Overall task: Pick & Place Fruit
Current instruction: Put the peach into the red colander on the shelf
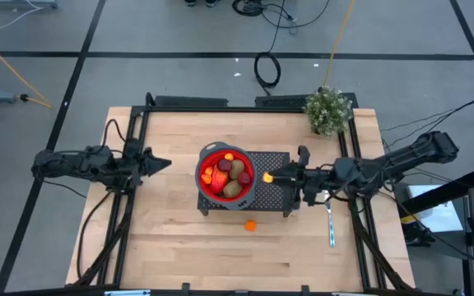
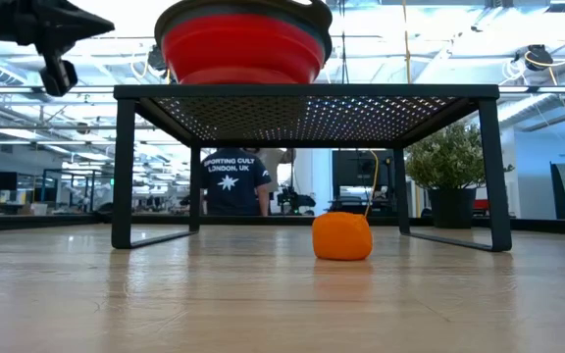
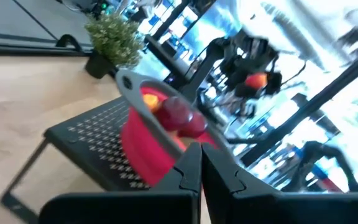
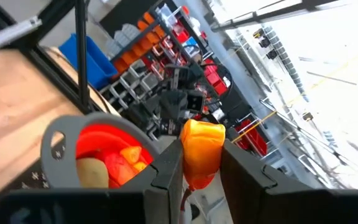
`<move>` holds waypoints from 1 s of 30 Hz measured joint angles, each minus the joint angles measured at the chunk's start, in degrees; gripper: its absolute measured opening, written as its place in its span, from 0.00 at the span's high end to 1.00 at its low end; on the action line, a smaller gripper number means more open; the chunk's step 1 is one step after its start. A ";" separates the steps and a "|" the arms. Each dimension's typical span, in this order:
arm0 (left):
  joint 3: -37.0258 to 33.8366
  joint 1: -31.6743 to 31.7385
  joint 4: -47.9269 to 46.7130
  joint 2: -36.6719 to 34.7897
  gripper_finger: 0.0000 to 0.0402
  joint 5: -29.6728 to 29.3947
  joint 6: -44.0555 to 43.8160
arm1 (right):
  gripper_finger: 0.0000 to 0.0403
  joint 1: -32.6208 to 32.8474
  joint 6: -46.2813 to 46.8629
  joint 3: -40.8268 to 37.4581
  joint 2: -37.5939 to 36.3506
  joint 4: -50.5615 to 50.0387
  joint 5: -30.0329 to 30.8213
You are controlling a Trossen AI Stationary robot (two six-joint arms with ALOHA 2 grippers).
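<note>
A red bowl with a grey rim stands on a black mesh stand at mid-table. It holds several fruit pieces: brown ovals, dark red ones and orange-yellow ones. My right gripper reaches level over the stand from the right, just beside the bowl's right rim, shut on a small orange fruit piece. One small orange ball lies on the table in front of the stand, also in the low view. My left gripper waits shut and holds nothing, left of the bowl. My right gripper pinches the orange piece by its two opposite sides between its two fingers. The fingers come level from the table's right side. The piece is lifted clear, above the stand and next to the bowl's rim.
A green potted plant stands at the far right corner. A thin pale-handled utensil lies on the table under my right arm. Bare wood lies near the front edge and to the left of the stand. A person stands in the room beyond the table.
</note>
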 joint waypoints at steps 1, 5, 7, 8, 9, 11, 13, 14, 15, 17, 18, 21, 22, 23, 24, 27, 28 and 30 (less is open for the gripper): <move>0.00 0.00 0.88 0.36 0.98 -0.02 -0.86 | 0.79 -0.19 -0.71 0.00 0.50 0.30 0.00; 0.00 0.00 6.03 2.82 0.98 -0.04 -3.07 | 0.79 -0.65 -2.63 0.09 2.05 2.66 0.04; 0.00 0.00 8.92 4.77 0.98 -0.02 -3.49 | 0.79 -0.90 -3.39 1.19 2.76 2.07 0.04; 0.00 0.00 10.44 5.76 0.98 -0.02 -3.49 | 0.79 -0.91 -3.66 1.84 3.04 1.51 0.05; 0.00 0.00 12.28 6.89 0.98 -0.04 -3.50 | 0.79 -0.91 -3.94 2.47 3.26 0.87 0.07; 0.00 0.00 15.07 8.88 0.97 0.00 -3.52 | 0.79 -1.00 -4.77 4.35 3.91 -0.20 0.13; 0.00 0.00 18.58 11.15 0.96 0.05 -3.62 | 0.79 -1.00 -6.28 5.73 4.41 -1.81 0.14; 0.00 0.00 20.16 12.17 0.94 0.33 -3.63 | 0.79 -1.00 -7.00 6.42 4.71 -2.31 0.14; 0.00 0.00 21.79 13.12 0.93 0.45 -3.64 | 0.79 -1.00 -7.67 6.99 4.97 -3.05 0.13; 0.00 -0.02 25.66 15.01 0.89 0.75 -3.65 | 0.79 -1.00 -8.35 8.11 5.55 -3.91 0.21; 0.00 -0.02 27.34 15.87 0.88 1.12 -3.64 | 0.79 -1.00 -8.75 8.59 5.73 -4.02 0.24; 0.00 -0.02 32.18 18.46 0.82 1.89 -3.88 | 0.79 -1.00 -11.38 9.67 6.42 -4.74 0.33; 0.00 -0.02 33.66 19.26 0.80 1.93 -3.97 | 0.79 -1.00 -12.08 9.88 6.66 -4.83 0.33; 0.02 -0.02 35.27 20.11 0.79 1.97 -4.32 | 0.79 -1.00 -12.74 10.13 6.96 -5.04 0.31; 0.02 -0.02 36.68 20.87 0.77 1.97 -4.64 | 0.79 -1.00 -13.33 10.52 7.33 -5.06 0.32; 0.03 -0.02 41.90 23.39 0.72 1.96 -5.48 | 0.79 -1.00 -14.98 11.83 8.38 -5.73 0.25; 0.04 -0.02 43.86 24.19 0.70 1.97 -5.68 | 0.79 -1.00 -15.47 12.30 8.91 -5.99 0.21; 0.06 -0.04 47.63 25.87 0.67 1.99 -6.03 | 0.79 -1.00 -15.96 13.05 10.06 -6.66 0.17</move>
